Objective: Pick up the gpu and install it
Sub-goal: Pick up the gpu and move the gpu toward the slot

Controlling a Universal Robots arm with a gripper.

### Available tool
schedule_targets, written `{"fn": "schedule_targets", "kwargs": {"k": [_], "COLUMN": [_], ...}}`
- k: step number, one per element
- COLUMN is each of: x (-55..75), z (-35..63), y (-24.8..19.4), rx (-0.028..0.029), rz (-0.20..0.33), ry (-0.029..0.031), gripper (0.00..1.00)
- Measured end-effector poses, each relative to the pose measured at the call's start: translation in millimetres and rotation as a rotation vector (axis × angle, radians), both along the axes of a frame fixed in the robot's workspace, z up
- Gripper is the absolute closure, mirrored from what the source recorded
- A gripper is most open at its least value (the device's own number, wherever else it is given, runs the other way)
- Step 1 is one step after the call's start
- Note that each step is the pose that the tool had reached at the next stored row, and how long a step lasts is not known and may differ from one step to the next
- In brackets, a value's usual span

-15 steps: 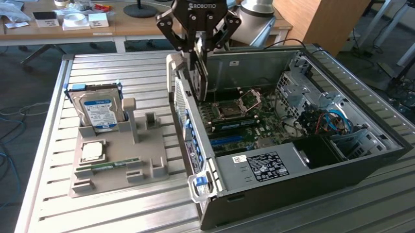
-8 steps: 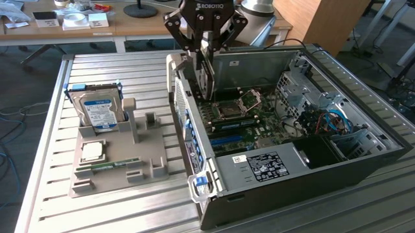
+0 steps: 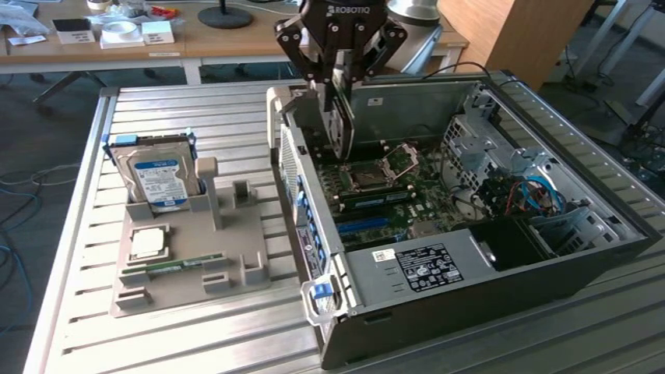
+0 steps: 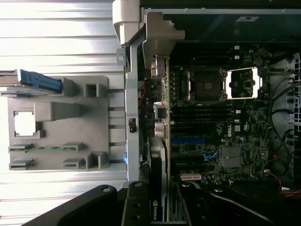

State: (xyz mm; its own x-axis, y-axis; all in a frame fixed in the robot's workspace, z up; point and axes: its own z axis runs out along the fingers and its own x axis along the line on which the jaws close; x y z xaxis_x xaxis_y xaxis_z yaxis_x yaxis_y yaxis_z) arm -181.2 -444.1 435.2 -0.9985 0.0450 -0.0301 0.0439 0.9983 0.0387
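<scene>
My gripper (image 3: 338, 78) hangs over the open computer case (image 3: 582, 257), shut on the gpu (image 3: 340, 121). The dark card hangs on edge below the fingers, its lower end just above the motherboard (image 3: 395, 195) near the case's rear wall. The wrist view looks down the thin edge of the gpu (image 4: 161, 155), with its metal bracket (image 4: 157, 30) at the far end. There my gripper (image 4: 162, 209) clamps the card from both sides. The blue expansion slots (image 4: 188, 140) lie beside the card's edge.
A grey parts holder (image 3: 187, 257) stands on the slatted table at the exterior view's left. It carries a silver hard drive (image 3: 158, 179), a processor chip (image 3: 149, 241) and a green memory stick (image 3: 177, 265). Cables (image 3: 530, 195) and a power supply (image 3: 426, 265) fill the case's other end.
</scene>
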Motion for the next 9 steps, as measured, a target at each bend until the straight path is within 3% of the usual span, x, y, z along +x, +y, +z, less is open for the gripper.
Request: {"fn": "schedule_targets", "kwargs": {"k": [9], "x": [13.9], "z": [0.0], "y": [0.0], "rx": [0.0], "rz": [0.0], "ry": [0.0], "gripper": [0.73]}}
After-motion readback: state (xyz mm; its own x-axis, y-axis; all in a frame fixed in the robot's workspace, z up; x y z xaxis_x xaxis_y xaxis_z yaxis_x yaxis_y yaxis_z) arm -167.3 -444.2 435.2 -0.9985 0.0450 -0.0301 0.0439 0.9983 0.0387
